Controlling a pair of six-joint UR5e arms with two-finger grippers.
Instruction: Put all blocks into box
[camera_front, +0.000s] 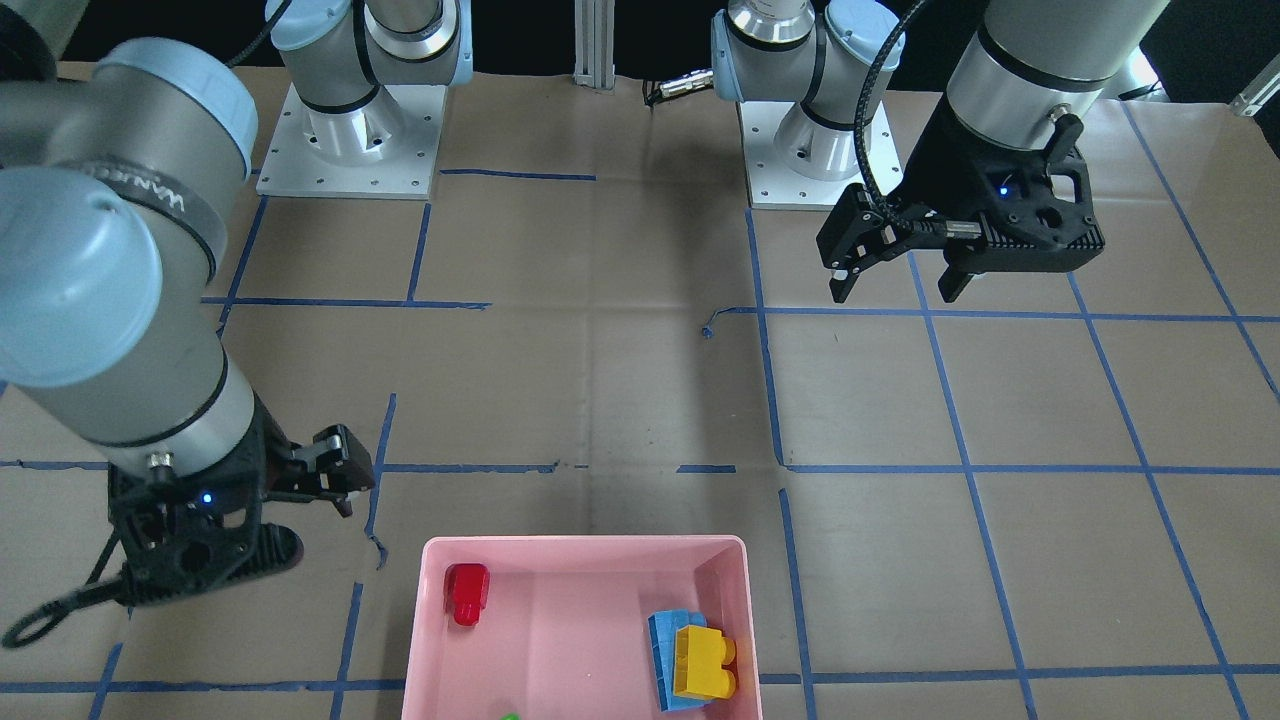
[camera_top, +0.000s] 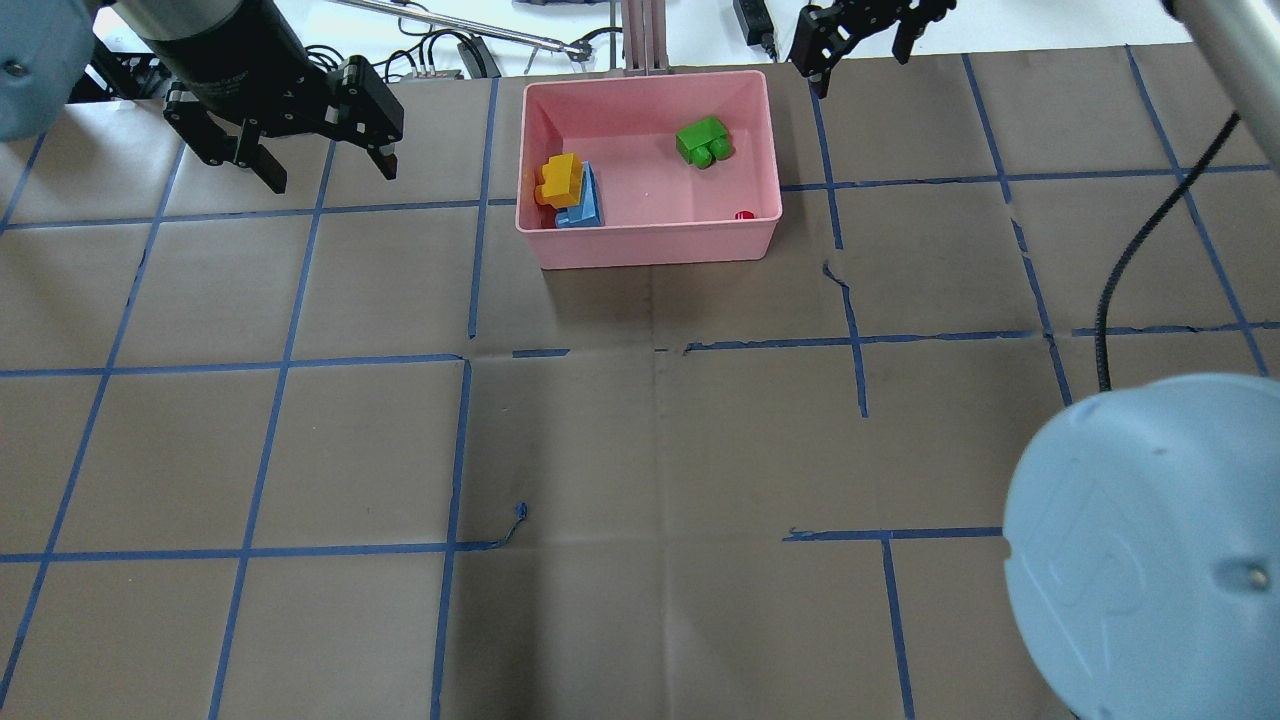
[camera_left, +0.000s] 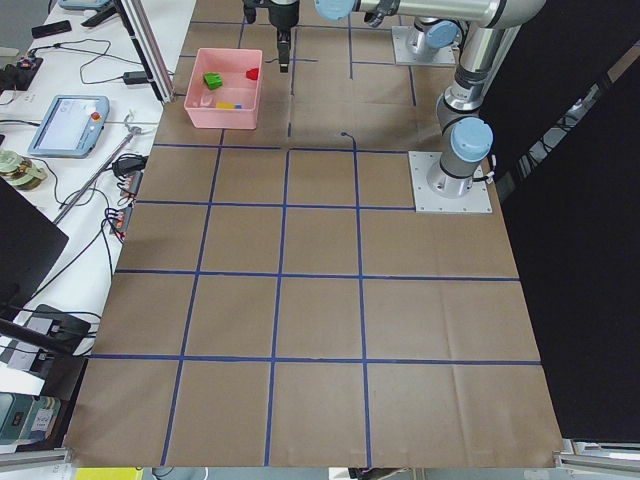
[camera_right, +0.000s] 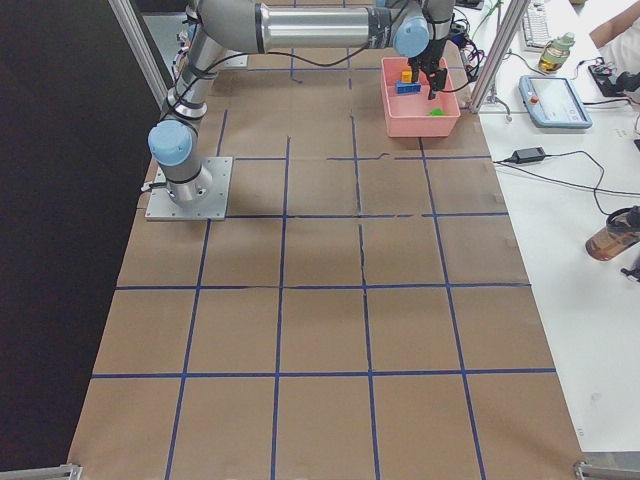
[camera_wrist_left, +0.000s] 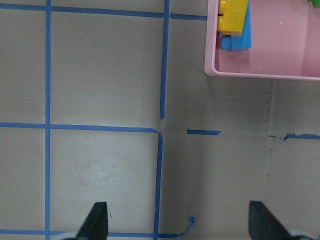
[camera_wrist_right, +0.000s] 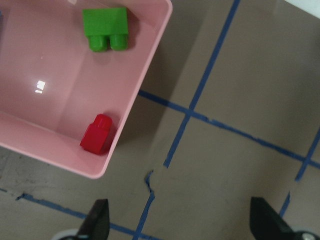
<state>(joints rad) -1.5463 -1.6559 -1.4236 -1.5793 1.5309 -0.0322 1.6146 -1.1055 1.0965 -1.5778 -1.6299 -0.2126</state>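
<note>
The pink box (camera_top: 650, 245) stands at the far middle of the table. In it lie the green brick (camera_top: 703, 142), the red brick (camera_top: 744, 214) in a corner, and the yellow brick (camera_top: 560, 180) resting on the blue brick (camera_top: 588, 205). My left gripper (camera_top: 332, 178) is open and empty, raised to the left of the box. My right gripper (camera_top: 860, 70) is open and empty, to the right of the box's far corner. The left wrist view shows yellow (camera_wrist_left: 234, 15) and blue (camera_wrist_left: 240, 35). The right wrist view shows green (camera_wrist_right: 106, 27) and red (camera_wrist_right: 98, 134).
Brown paper with a blue tape grid covers the table. The two arm bases (camera_front: 350, 140) (camera_front: 815, 150) stand at the robot's side. An aluminium post (camera_top: 640, 35) and cables lie just beyond the box. A loose tape end (camera_top: 518, 512) curls up mid-table.
</note>
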